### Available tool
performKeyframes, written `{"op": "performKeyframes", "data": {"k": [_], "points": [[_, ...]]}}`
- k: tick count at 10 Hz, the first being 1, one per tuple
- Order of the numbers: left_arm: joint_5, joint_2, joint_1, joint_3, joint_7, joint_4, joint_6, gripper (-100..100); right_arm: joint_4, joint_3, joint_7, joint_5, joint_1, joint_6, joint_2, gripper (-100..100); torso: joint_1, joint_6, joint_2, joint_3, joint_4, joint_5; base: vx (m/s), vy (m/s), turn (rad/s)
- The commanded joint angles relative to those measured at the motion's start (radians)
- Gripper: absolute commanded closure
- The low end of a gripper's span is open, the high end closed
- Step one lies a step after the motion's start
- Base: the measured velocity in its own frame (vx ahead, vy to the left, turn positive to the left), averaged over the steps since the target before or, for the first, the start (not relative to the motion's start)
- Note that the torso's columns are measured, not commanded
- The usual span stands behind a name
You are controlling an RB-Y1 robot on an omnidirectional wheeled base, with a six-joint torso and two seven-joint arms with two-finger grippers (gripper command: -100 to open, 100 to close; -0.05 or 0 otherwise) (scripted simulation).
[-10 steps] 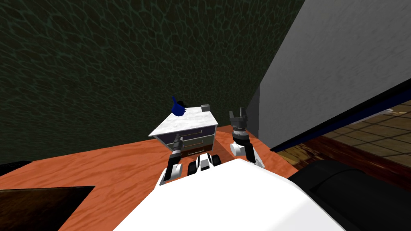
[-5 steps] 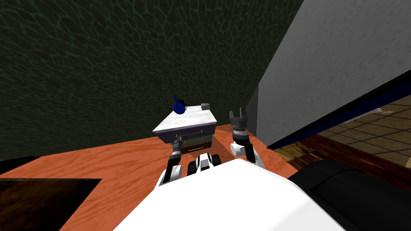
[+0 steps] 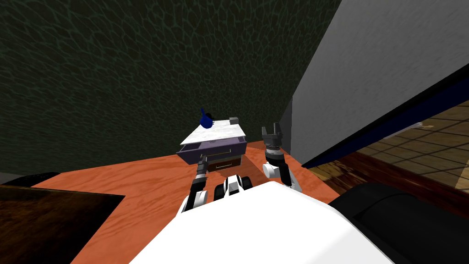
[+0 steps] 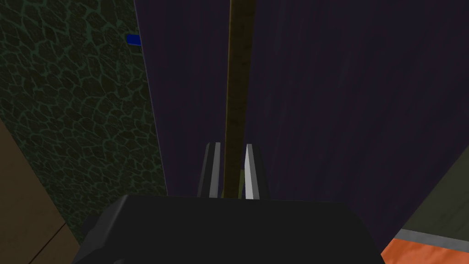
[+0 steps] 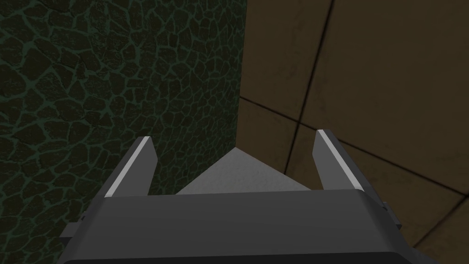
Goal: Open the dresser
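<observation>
A small dresser with a white marbled top (image 3: 215, 130) stands against the dark green wall. Its top drawer (image 3: 213, 151) sticks out toward me, and the lower drawer (image 3: 224, 164) sits further back. My left gripper (image 3: 202, 161) is at that top drawer's front. In the left wrist view the left gripper (image 4: 231, 158) is shut on the thin brass handle bar (image 4: 238, 68), which runs across the dark purple drawer front (image 4: 343, 91). My right gripper (image 3: 271, 129) is raised to the right of the dresser. Its fingers (image 5: 139, 160) stand open with nothing between them.
A blue object (image 3: 205, 120) and a small grey box (image 3: 234, 121) sit on the dresser top. A grey wall (image 3: 366, 68) rises close on the right. The floor (image 3: 137, 183) is orange. A dark brown piece of furniture (image 3: 46, 220) lies at the lower left.
My left gripper has shut on the top drawer's handle, and the drawer has slid out toward me. The head view has shifted a little. The right arm has not moved.
</observation>
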Motion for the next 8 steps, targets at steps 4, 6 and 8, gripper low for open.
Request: {"op": "performKeyframes", "data": {"k": [4,6,8], "points": [[-0.001,0.014,0.039,-0.013,0.008,-0.032,-0.013,100,0.0,0.0,0.0,0.0,0.0,0.0,0.0,0,0.001,0.0,-0.002,-0.002,0.0,0.0,-0.157,0.005,0.016],[-0.002,0.019,0.056,-0.02,0.01,-0.05,-0.021,100,0.0,0.0,0.0,0.0,0.0,0.0,0.0,0,0.002,-0.001,0.001,0.0,0.0,0.0,-0.198,-0.003,0.018],[0.001,0.025,0.069,-0.019,0.015,-0.094,0.024,-100,0.0,0.0,0.0,0.0,0.0,0.0,0.0,0,-0.001,0.001,-0.007,-0.004,-0.002,0.0,-0.038,-0.009,0.003]]}}
